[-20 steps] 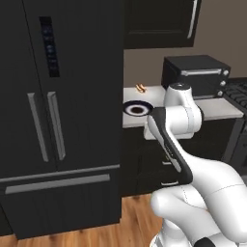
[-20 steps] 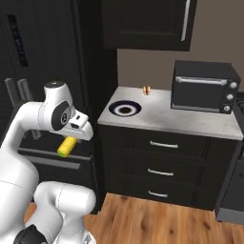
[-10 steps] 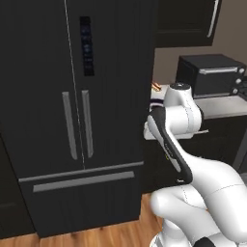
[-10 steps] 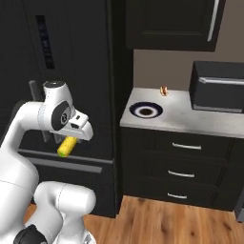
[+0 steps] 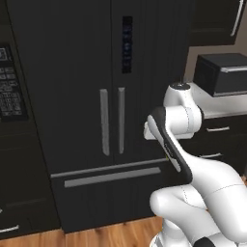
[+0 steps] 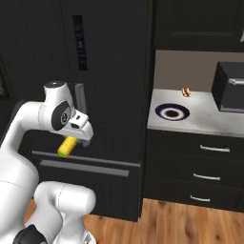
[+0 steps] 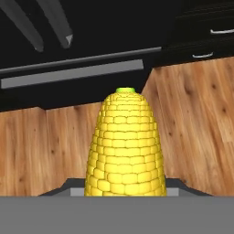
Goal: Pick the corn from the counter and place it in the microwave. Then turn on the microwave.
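The yellow corn point(image 6: 67, 146) hangs in front of the fridge's lower drawer, and my gripper point(image 6: 72, 141) is shut on it. In the hand view the corn point(image 7: 124, 146) points away with its green tip far, over wooden floor. The pale counter point(image 6: 200, 123) lies to the right, and its slab point(image 5: 223, 109) shows behind the arm in the left base view. At the far left edge the microwave's keypad point(image 5: 8, 89) peeks in; its door and plate are out of view.
A tall black fridge point(image 5: 111, 96) with two silver handles stands straight ahead. On the counter sit a dark boxy appliance point(image 6: 231, 86), a dark-ringed plate point(image 6: 172, 112) and a small brown item point(image 6: 186, 92). Black drawers point(image 6: 209, 164) are below, and wooden floor point(image 6: 181, 221) lies in front.
The whole picture has shifted: the base has driven left, so the fridge now sits centred and the counter lies off to the right. The corn stays gripped.
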Controlling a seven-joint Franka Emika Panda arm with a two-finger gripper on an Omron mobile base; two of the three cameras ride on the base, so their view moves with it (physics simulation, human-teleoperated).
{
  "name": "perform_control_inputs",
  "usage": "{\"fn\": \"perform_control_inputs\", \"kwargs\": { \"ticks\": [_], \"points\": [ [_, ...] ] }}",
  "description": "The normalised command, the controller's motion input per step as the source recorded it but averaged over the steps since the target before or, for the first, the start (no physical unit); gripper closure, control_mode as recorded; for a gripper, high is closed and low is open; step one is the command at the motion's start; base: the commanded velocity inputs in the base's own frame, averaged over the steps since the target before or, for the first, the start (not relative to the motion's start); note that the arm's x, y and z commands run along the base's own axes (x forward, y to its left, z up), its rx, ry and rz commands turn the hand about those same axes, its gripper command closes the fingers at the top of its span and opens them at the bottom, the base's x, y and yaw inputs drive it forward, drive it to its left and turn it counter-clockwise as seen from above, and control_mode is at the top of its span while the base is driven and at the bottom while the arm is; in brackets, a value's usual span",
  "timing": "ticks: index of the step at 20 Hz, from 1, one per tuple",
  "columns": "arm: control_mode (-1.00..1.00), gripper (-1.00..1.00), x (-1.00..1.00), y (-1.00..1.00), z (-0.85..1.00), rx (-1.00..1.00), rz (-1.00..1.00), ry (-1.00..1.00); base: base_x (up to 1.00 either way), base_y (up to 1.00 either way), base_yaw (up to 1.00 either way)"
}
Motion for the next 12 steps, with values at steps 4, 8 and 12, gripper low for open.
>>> {"fn": "perform_control_inputs", "kwargs": {
  "ticks": [4,8,12],
  "points": [
    [1.0,1.0,0.0,0.0,0.0,0.0,0.0,0.0,-0.2,0.64,0.0],
    [1.0,1.0,0.0,0.0,0.0,0.0,0.0,0.0,-0.18,0.63,0.0],
    [1.0,1.0,0.0,0.0,0.0,0.0,0.0,0.0,-0.17,0.62,0.0]
  ]
}}
